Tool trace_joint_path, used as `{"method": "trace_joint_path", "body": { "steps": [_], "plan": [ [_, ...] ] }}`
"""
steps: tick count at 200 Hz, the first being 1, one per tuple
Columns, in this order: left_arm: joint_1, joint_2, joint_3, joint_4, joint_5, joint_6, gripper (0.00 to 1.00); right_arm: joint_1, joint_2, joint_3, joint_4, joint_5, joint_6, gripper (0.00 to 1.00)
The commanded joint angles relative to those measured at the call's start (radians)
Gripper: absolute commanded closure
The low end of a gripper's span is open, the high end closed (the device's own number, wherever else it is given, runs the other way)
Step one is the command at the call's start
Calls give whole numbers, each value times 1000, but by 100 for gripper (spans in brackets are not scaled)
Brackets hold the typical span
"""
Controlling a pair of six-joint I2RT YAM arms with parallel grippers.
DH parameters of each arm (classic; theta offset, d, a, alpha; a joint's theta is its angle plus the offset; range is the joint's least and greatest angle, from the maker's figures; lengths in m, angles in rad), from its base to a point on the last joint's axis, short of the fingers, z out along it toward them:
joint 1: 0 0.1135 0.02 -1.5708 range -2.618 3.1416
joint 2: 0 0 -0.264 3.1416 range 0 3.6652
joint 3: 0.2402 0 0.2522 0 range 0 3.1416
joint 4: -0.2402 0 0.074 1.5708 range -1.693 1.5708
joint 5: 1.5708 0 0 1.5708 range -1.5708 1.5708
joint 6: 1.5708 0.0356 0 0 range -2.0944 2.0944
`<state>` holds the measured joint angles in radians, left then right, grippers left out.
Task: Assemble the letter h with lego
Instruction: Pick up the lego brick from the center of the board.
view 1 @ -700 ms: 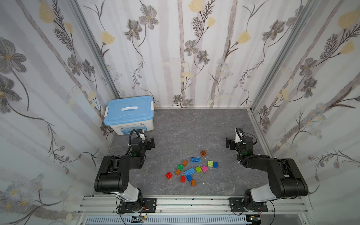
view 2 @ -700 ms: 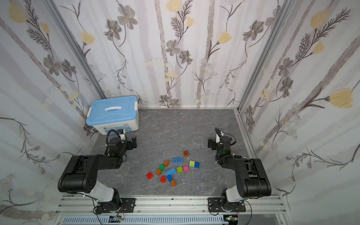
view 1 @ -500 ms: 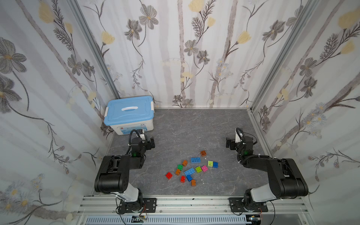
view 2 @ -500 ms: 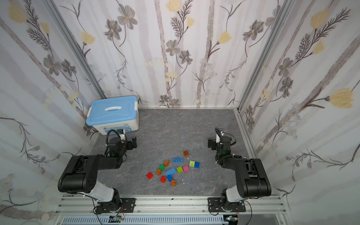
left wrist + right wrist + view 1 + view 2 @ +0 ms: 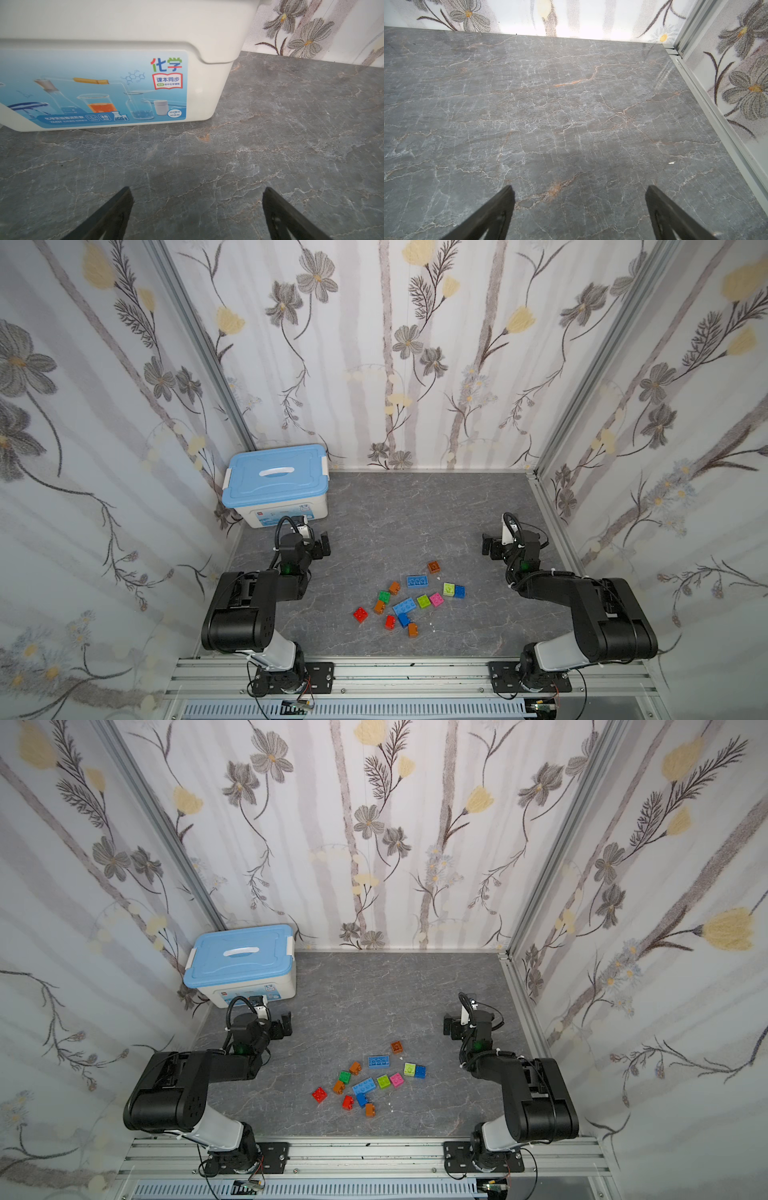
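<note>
Both gaping: left pincer, right pincer | lego scattered | box top cropped

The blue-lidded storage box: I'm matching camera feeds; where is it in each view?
In a top view: box in the far left corner.
In a top view: box, same corner.
Left wrist: box, close ahead of the open jaws.
Right wrist: not in it.
Shared landmark: grey marble table.

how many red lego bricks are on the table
2. One small red studded plastic brick lies at the pile's edge nearest the left arm; the other red brick sits beside a small dark-blue brick. None seems hidden.
</note>
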<state>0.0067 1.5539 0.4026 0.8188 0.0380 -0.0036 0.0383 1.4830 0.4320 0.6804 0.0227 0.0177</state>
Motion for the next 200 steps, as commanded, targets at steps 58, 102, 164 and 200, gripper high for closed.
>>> {"method": "trace_joint_path", "body": {
  "steps": [58,102,164,200],
  "plan": [
    [1,0,5,41,-1,2,0,-1,-4,-2,38,8,-2,1],
    [-9,-157,64,-211,-32,-8,0,0,-238,115,-327,33,14,1],
    [-79,-698,77,-624,-89,-51,0,0,-489,356,-868,213,286,1],
    [-109,-939,38,-786,-143,-164,0,-5,-570,356,-993,215,507,1]
  ]
}}
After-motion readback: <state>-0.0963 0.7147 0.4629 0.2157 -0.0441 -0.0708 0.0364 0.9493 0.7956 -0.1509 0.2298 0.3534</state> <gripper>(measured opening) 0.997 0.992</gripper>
